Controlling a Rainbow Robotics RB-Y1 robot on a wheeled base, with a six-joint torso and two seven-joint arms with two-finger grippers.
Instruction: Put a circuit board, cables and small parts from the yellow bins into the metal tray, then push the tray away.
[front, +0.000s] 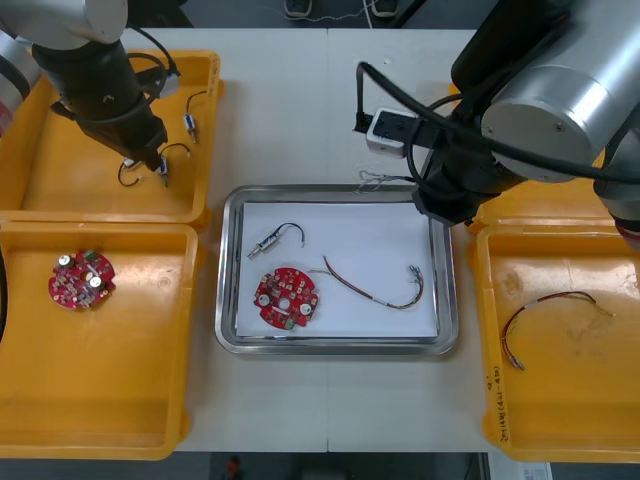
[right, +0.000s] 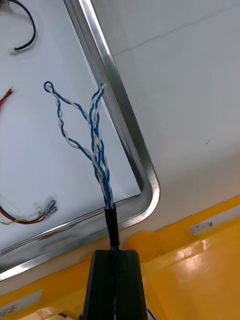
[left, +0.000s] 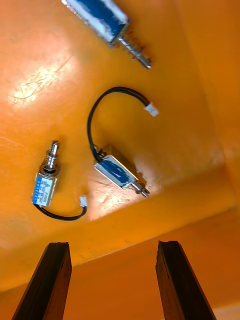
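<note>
Two arms are out, but the right one is nearer the job. The right gripper (right: 114, 255) hangs by the far right corner of the metal tray (right: 125, 125), its fingers pinched tight on the black-sleeved end of the twisted blue and white cable (right: 95, 145). The cable runs straight out from the fingertips and crosses the corner rim. Its loose loops fan over the tray's white inside, one tip right at the rim. I'd judge it wants a small carry inward before letting go, or that loop may rest on the rim. From above, the arm's bulk covers the grip, while the right wrist view lays it plain. The left gripper (left: 114, 245) hovers spread wide over the far left yellow bin (front: 60, 170), a small metal part (left: 119, 172) lying slantwise ahead of its fingers.
</note>
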